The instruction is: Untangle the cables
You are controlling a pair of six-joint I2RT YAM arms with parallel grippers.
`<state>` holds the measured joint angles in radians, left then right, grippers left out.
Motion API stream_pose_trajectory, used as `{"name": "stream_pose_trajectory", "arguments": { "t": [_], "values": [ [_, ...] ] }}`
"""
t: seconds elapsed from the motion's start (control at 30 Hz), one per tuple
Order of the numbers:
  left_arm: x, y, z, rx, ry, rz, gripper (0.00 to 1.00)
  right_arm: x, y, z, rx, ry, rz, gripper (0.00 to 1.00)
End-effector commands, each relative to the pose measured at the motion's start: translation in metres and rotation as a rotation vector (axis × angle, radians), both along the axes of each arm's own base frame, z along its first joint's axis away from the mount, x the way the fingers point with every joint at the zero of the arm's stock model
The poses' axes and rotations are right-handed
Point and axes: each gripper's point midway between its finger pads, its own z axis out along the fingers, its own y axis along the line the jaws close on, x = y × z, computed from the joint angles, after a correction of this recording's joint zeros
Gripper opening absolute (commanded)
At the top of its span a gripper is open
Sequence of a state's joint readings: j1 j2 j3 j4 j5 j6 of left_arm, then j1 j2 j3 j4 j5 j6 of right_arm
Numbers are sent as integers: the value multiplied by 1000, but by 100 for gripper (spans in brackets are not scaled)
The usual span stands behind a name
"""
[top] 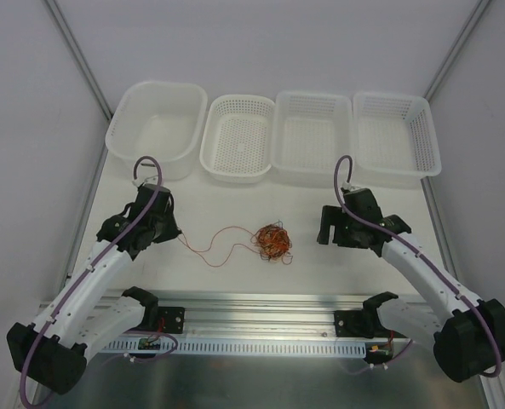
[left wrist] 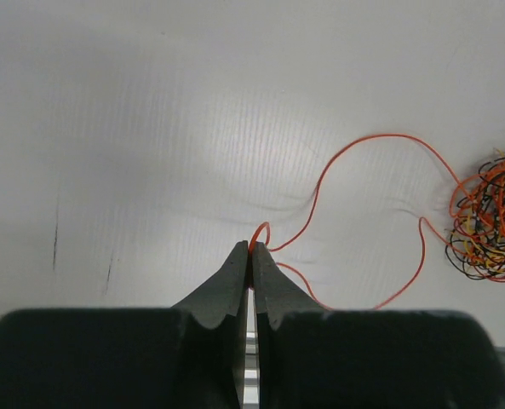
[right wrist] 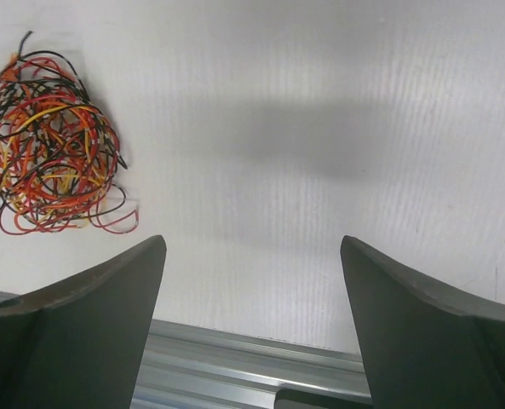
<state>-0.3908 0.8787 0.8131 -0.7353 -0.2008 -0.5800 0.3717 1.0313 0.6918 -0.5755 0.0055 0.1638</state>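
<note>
Only close-up: orange strand (left wrist: 388, 135) inside left gripper (left wrist: 250, 248).

The setting is a robotics lab test cell. Two robot arms, the left arm (top: 90, 271) and the right arm (top: 427, 268), are bolted to an aluminium rail (top: 261, 317) along the bottom of the top view. The white tabletop (top: 235, 200) is boxed in by plain white panels (top: 22, 128) with metal struts (top: 77, 55) at upper left and upper right. A row of white plastic baskets (top: 312, 173) lines its upper edge.
</note>
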Motion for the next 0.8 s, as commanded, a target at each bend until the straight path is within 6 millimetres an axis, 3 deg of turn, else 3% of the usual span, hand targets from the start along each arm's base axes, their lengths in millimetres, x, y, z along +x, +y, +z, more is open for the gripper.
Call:
{"name": "stream_pose_trajectory", "arguments": {
  "t": [0.0, 0.13, 0.2, 0.23, 0.27, 0.33, 0.47, 0.5, 0.57, 0.63, 0.77],
  "values": [
    [6, -8, 3, -39, -36, -28, 0, 20, 20, 43, -24, -148, 106, 88],
    [3, -3, 5, -32, -63, -27, 0, 28, 57, 70, 1, -209, 193, 90],
    [2, -2, 5, -27, -73, -26, 0, 25, 81, 68, -6, -192, 250, 90],
    [2, 0, 7, -25, -85, -20, 0, 31, 92, 79, -7, -224, 261, 90],
    [1, 1, 8, -22, -91, -19, 0, 27, 109, 69, -31, -195, 311, 90],
    [1, 4, 11, -17, -110, -14, 0, 33, 125, 74, -60, -213, 324, 91],
    [1, 10, 15, 10, -138, -7, 0, 33, 157, 44, -136, -154, 347, 90],
    [2, 13, 17, 20, -146, 0, 0, 33, 160, 25, -170, -112, 354, 89],
    [3, 15, 20, 31, -159, 4, 0, 31, 168, 13, -184, -86, 362, 88],
    [4, 19, 23, 47, -168, 14, 0, 29, 169, -9, -227, -36, 371, 87],
    [7, 29, 33, 97, -191, 40, 0, 26, 156, -33, -312, 12, 357, 79]
  ]
}}
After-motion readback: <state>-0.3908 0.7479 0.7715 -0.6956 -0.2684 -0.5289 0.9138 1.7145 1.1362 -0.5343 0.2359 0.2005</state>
